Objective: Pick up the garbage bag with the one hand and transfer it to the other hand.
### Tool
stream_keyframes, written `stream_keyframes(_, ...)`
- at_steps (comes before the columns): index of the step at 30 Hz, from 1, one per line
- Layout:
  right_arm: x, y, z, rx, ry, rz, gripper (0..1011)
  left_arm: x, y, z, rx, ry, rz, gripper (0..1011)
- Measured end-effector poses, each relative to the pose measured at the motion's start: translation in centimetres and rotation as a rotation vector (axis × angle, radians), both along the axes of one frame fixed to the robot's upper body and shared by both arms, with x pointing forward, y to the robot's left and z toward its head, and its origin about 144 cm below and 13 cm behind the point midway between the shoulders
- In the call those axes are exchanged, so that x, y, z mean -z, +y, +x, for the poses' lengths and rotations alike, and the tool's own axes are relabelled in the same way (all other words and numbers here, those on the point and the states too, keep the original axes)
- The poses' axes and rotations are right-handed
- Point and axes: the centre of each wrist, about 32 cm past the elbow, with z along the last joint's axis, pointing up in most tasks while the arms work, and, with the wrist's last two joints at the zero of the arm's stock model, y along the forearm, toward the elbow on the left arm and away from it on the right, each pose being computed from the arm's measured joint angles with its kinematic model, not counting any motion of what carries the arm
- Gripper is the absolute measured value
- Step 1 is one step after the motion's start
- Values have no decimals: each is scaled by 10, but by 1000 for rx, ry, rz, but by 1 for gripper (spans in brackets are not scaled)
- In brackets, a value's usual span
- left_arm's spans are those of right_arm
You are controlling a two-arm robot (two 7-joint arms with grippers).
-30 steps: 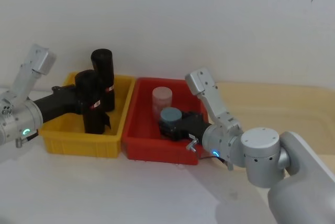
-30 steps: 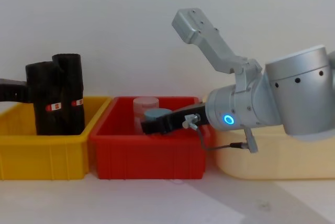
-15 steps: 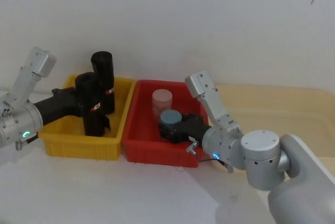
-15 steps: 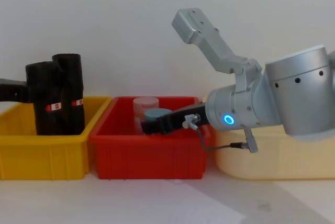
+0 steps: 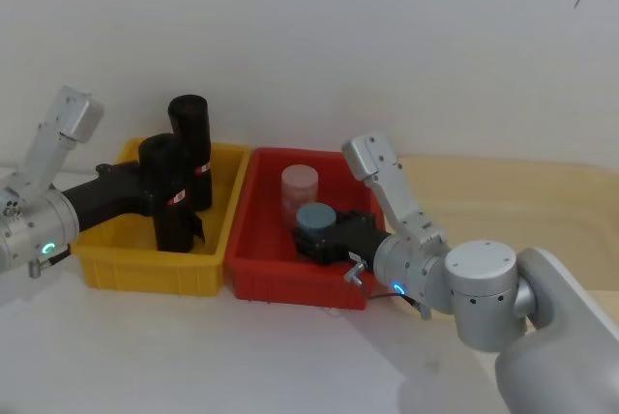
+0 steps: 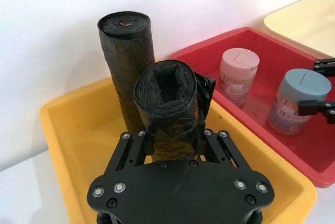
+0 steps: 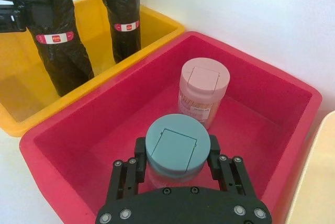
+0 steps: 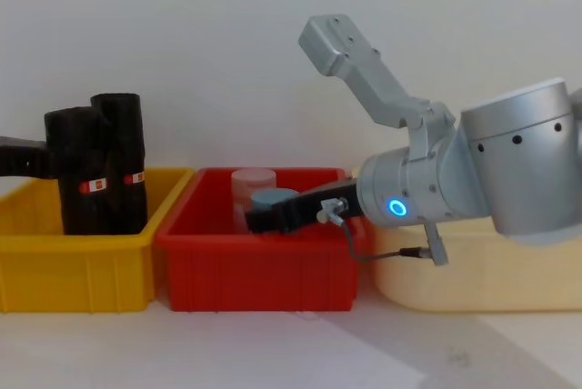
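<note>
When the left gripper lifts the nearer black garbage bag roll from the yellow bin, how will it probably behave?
The garbage bag looks wrinkled, so it may dent slightly in the left gripper. Tall and narrow, it could tip if released. Its smooth plastic probably slips easily.

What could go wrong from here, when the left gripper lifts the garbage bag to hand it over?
1. The right gripper is closed around a jar in the red bin; unless it lets go, it probably cannot take the garbage bag.
2. A second roll stands close behind the one that the left gripper holds; lifting might knock it over.
</note>
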Motion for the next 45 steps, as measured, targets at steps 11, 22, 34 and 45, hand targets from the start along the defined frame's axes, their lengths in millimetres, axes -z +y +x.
stream_keyframes(11,-4,-3,0,-10,-4,22,665,-10,-3,-1,11,-20,6,400)
stream_keyframes(22,-27,-18,-4,-34,-49,144,665,-53,-12,-6,57,-87,37,400)
stream_keyframes(34,-56,-44,-11,8,-162,253,665,-92,-23,7,155,-151,56,400)
stream_keyframes(45,-65,-68,-20,125,-263,265,666,-104,-36,45,290,-174,20,400)
